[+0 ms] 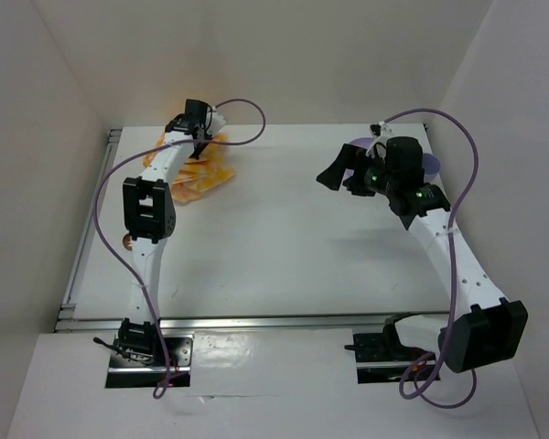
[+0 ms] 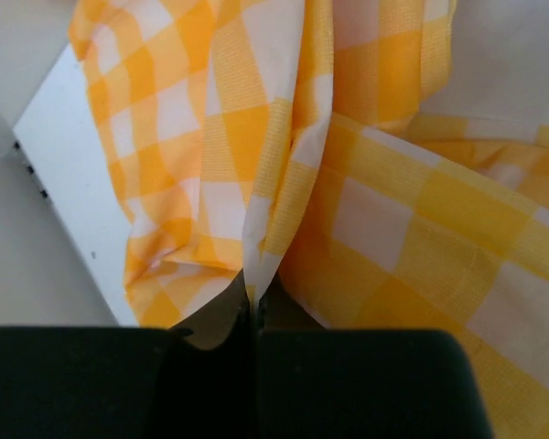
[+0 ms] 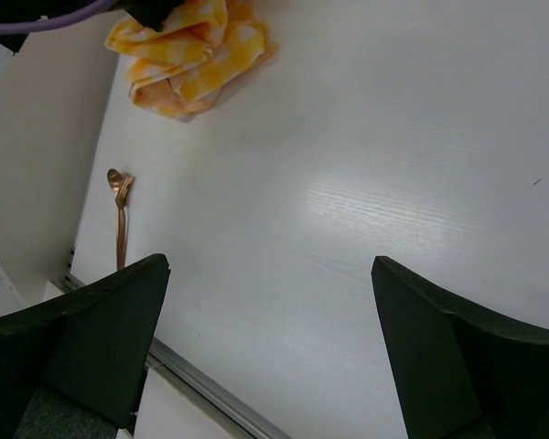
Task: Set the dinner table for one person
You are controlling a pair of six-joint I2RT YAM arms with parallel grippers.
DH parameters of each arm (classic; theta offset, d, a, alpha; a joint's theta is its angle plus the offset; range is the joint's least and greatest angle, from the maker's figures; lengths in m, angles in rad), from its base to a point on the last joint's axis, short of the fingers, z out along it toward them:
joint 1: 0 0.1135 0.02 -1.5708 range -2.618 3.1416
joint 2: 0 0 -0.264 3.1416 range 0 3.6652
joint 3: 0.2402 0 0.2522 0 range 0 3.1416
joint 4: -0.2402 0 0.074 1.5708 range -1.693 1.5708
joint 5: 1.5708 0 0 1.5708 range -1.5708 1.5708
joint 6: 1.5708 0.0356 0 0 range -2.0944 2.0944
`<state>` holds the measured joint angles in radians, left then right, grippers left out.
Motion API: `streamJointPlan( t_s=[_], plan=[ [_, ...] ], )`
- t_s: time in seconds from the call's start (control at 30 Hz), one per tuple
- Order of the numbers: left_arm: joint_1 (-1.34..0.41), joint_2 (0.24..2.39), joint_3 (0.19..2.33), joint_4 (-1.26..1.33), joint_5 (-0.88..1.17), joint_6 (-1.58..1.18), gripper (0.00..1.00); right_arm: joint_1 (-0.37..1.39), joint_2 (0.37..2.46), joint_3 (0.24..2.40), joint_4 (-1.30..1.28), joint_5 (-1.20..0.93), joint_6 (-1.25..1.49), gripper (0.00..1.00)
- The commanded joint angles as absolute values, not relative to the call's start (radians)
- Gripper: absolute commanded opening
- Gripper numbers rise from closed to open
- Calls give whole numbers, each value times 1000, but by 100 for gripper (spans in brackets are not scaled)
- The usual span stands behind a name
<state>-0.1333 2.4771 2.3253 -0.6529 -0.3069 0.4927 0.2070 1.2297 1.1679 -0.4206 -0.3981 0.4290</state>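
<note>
Overhead and wrist views of the rig as I run it remotely. The bench (image 1: 284, 247) is a large, flat, plain white rectangle with a smooth matte top that shows a faint linear grain in the right wrist view. It fills the middle of the overhead view, walled in by pale panels at the back and on both sides, with a ribbed metal rail (image 1: 256, 322) along its near edge and another down its left edge. At the far left corner lies a crumpled cloth (image 1: 206, 169), a thin woven fabric in yellow-and-white checks, bunched into soft folds. The left arm (image 1: 156, 201) reaches to it, and in its wrist view the black jaws are pressed together on a raised vertical fold of the cloth, which drapes away on either side of the pinch. A slim copper-coloured utensil (image 3: 120, 215) with a small rounded head lies flat near the left rail, well apart from the cloth. The right arm (image 1: 457, 265) hangs over the far right part of the bench. Its matte black jaws are spread wide with only bare white surface between them. Behind its wrist I see the edge of a flat lilac round object (image 1: 427, 165), mostly hidden. Purple cables (image 1: 247, 114) loop off both arms.
</note>
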Motion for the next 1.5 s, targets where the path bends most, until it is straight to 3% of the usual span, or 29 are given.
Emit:
streamJointPlan(
  t_s=[0.0,0.3,0.57,0.87,1.13,1.27,1.37,1.47],
  plan=[
    [-152,2347,2287,-686,-164,448,0,216,1157,1155,-406,-388,431,100],
    [-250,1926,2260,-798,151,325,0,216,1078,1095,-469,-364,462,100],
    [-259,1717,2189,-914,409,190,0,216,1048,1086,-560,-272,480,100],
    [-192,1781,2060,-986,552,81,0,216,1054,1017,-581,-259,511,100],
    [-208,1872,2273,-1075,589,133,0,225,1121,994,-394,-489,434,100],
    [-229,1829,2286,-1017,502,56,0,225,1221,1026,-383,-430,462,100],
    [-229,1776,2209,-941,328,8,0,242,1351,1039,-403,-430,505,100],
    [-210,1792,2172,-905,278,8,0,329,1466,1064,-403,-270,569,100]
  ],
)
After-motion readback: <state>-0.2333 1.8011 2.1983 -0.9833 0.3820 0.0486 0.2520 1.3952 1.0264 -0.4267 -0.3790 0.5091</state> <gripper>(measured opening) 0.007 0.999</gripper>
